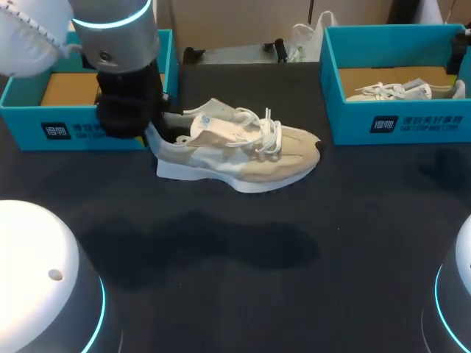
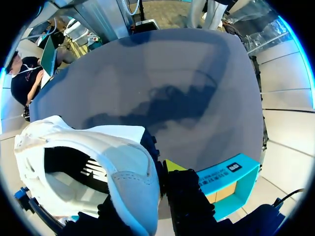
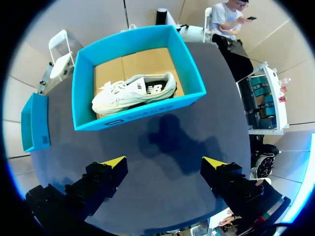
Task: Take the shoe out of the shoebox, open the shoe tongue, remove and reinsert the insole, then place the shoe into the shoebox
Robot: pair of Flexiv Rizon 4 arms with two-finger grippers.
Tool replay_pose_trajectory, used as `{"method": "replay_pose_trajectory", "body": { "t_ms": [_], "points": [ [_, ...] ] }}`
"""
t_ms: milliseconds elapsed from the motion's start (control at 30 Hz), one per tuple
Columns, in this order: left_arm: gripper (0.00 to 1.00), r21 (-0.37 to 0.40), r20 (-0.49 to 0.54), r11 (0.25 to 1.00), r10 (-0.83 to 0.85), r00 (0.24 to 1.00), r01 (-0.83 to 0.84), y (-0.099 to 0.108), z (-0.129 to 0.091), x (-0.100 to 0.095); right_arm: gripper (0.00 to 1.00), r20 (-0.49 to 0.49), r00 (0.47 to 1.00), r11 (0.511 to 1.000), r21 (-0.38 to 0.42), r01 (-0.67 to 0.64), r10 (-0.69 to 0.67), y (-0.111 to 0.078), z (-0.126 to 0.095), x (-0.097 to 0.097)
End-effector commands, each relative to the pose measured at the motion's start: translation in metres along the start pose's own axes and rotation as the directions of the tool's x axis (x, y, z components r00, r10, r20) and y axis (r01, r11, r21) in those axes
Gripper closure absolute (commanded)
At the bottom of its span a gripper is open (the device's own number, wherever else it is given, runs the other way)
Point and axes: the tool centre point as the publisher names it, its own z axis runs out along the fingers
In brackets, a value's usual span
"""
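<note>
The beige shoe (image 1: 243,151) hung above the black table (image 1: 221,294) between two blue boxes, its toe toward the right box (image 1: 412,125) and its heel just in front of the left box (image 1: 88,131). The left gripper (image 2: 140,191) clamped the heel rim, with a finger on each side. The right gripper (image 3: 165,164) hung open over bare table. Ahead of it, the right box held a second shoe (image 3: 133,92).

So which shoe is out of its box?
The beige shoe, above the table, its heel in the left gripper; the white shoe lies inside the blue box.
</note>
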Motion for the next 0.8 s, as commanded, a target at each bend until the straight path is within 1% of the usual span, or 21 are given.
{"method": "replay_pose_trajectory", "body": {
  "t_ms": [33,67,100,133,167,233,267,400,467,567,800],
  "points": [
    [1.00,-0.002,0.004,1.000,0.001,1.000,-0.001,0.000,0.000,0.001,0.00,0.000,1.000,1.000,-0.002,0.000,0.000,-0.001,0.000,0.000],
    [1.00,-0.002,0.004,1.000,0.001,1.000,-0.001,0.000,0.000,0.001,0.00,0.000,1.000,1.000,-0.002,0.000,0.000,-0.001,0.000,0.000],
    [1.00,-0.001,0.009,1.000,0.023,1.000,-0.022,-0.003,0.006,-0.003,0.00,0.000,1.000,1.000,-0.002,0.000,0.000,-0.001,0.000,0.000],
    [1.00,0.009,0.015,0.999,0.041,0.999,-0.041,-0.007,0.014,-0.009,0.00,0.000,1.000,1.000,-0.002,0.000,0.000,-0.001,0.000,0.000],
    [1.00,0.018,-0.003,0.998,0.062,0.998,-0.062,-0.011,0.021,-0.016,0.00,0.000,1.000,1.000,-0.002,0.000,0.000,-0.001,0.000,0.000],
    [1.00,0.010,-0.017,0.997,0.073,0.997,-0.073,-0.017,0.039,-0.033,0.00,0.000,1.000,1.000,-0.002,0.000,0.000,-0.001,0.000,0.000],
    [1.00,0.037,-0.001,0.996,0.076,0.997,-0.076,-0.019,0.045,-0.038,0.00,0.000,1.000,1.000,-0.002,0.000,0.000,-0.001,0.000,0.000],
    [1.00,0.062,0.007,0.995,0.074,0.997,-0.074,-0.019,0.070,-0.058,0.00,0.000,1.000,1.000,-0.002,0.000,0.000,-0.001,0.000,0.000],
    [1.00,0.057,-0.024,0.995,0.080,0.996,-0.079,-0.021,0.083,-0.067,0.00,0.000,1.000,1.000,-0.002,0.000,0.000,-0.001,0.000,0.000],
    [1.00,0.049,-0.035,0.996,0.080,0.996,-0.078,-0.026,0.098,-0.078,0.00,0.000,1.000,1.000,-0.002,0.000,0.000,-0.001,0.000,0.000],
    [1.00,0.059,-0.021,0.997,0.057,0.998,-0.055,-0.021,0.135,-0.096,0.00,0.000,1.000,1.000,-0.002,0.000,0.000,-0.001,0.000,0.000]
  ]
}}
